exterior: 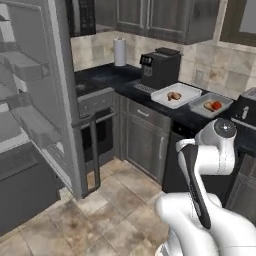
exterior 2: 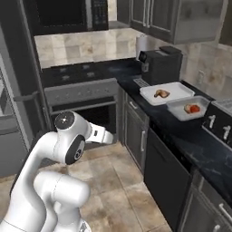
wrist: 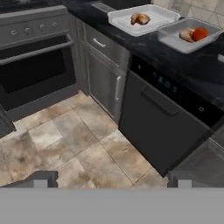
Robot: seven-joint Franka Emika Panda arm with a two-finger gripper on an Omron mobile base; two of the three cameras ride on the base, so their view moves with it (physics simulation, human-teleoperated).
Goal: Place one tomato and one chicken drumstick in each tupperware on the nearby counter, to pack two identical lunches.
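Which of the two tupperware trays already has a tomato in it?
The tupperware farther from the coffee machine: it holds a red tomato beside a drumstick. The other tupperware, next to the machine, holds just a drumstick.

Two pale tupperware trays are sitting side by side on the black counter (wrist: 175,57): the far tupperware (wrist: 142,19) is holding one chicken drumstick (wrist: 140,18); the near tupperware (wrist: 190,35) is holding a drumstick (wrist: 187,35) touching a red tomato (wrist: 200,33).

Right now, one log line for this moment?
gripper: open, empty | near tupperware: drumstick + tomato | far tupperware: second drumstick, no tomato
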